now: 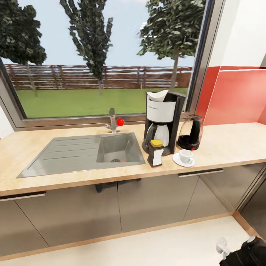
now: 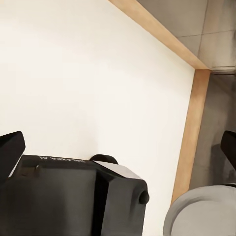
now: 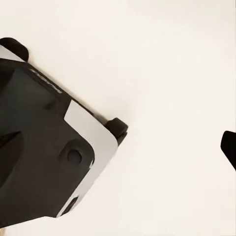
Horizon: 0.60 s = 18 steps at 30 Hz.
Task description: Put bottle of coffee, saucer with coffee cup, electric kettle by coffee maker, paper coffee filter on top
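On the light wood countertop [image 1: 229,144] the coffee maker [image 1: 162,122] stands right of the sink, and a white paper coffee filter [image 1: 158,95] rests on its top. The bottle of coffee [image 1: 156,152] with its yellow cap stands just in front of it. To the right, the white coffee cup [image 1: 186,155] sits on the saucer [image 1: 178,160]. The electric kettle [image 1: 191,132] stands behind them, beside the machine. The kitchen shelf is out of view. My left gripper [image 2: 118,147] and right gripper [image 3: 118,145] hang open over the white floor, holding nothing.
A steel sink [image 1: 66,153] with a faucet [image 1: 112,121] and red knob [image 1: 120,121] lies left of the coffee maker. Grey cabinet fronts [image 1: 155,199] run below. Both wrist views look down on my dark base [image 2: 73,196]. A red wall panel [image 1: 236,96] closes the right side.
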Motion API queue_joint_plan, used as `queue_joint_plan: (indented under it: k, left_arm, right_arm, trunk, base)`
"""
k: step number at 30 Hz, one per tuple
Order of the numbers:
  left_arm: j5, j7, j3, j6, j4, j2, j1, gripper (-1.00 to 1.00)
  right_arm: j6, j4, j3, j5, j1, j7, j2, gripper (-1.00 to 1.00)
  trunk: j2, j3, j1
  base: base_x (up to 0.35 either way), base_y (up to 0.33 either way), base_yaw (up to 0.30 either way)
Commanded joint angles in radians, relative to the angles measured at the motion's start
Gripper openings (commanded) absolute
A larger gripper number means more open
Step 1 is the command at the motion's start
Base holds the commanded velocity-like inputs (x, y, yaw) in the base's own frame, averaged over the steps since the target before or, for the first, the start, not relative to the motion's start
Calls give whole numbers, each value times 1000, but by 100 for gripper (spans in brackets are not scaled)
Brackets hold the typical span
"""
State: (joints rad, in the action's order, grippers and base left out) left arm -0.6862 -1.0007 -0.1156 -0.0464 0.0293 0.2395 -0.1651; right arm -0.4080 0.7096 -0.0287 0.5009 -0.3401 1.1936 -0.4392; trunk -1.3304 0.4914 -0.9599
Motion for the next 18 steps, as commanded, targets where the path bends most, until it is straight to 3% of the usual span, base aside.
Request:
queue_joint_plan:
  k: [1, 2, 6, 7, 13, 14, 18]
  left_arm:
    - [-10, -3, -9, -4, 0, 0, -1, 100]
    - [-10, -3, -9, -4, 0, 0, -1, 100]
    - [-10, -3, -8, -3, 0, 0, -1, 100]
    - [-10, -3, -7, -3, 0, 0, -1, 100]
    - [-10, -3, -7, -3, 0, 0, -1, 100]
    - [-11, -2, -6, -3, 0, 0, -1, 100]
    - [-10, 2, -7, 0, 1, 0, -1, 100]
  right_arm:
    - [47, -83, -3, -31, 3, -41, 10, 100]
    - [94, -158, -2, -67, 5, -80, 16, 100]
    - [173, -299, -1, -116, 7, -149, 43, 100]
    - [207, -354, -1, -127, 8, -182, 65, 100]
    - [306, -529, 0, -147, 9, -302, 114, 100]
    - [346, -592, 0, -150, 9, -335, 135, 100]
    - [395, -659, 0, -149, 9, -356, 188, 100]
  trunk:
    - [-1, 1, 0]
    - [-1, 1, 0]
    - [-1, 1, 0]
    - [-1, 1, 0]
    - [-1, 1, 0]
    - [-1, 1, 0]
    - [-1, 1, 0]
  base:
    - [0, 0, 0]
    - [0, 0, 0]
    - [0, 0, 0]
    - [0, 0, 0]
    - [0, 0, 0]
    - [0, 0, 0]
    - [0, 0, 0]
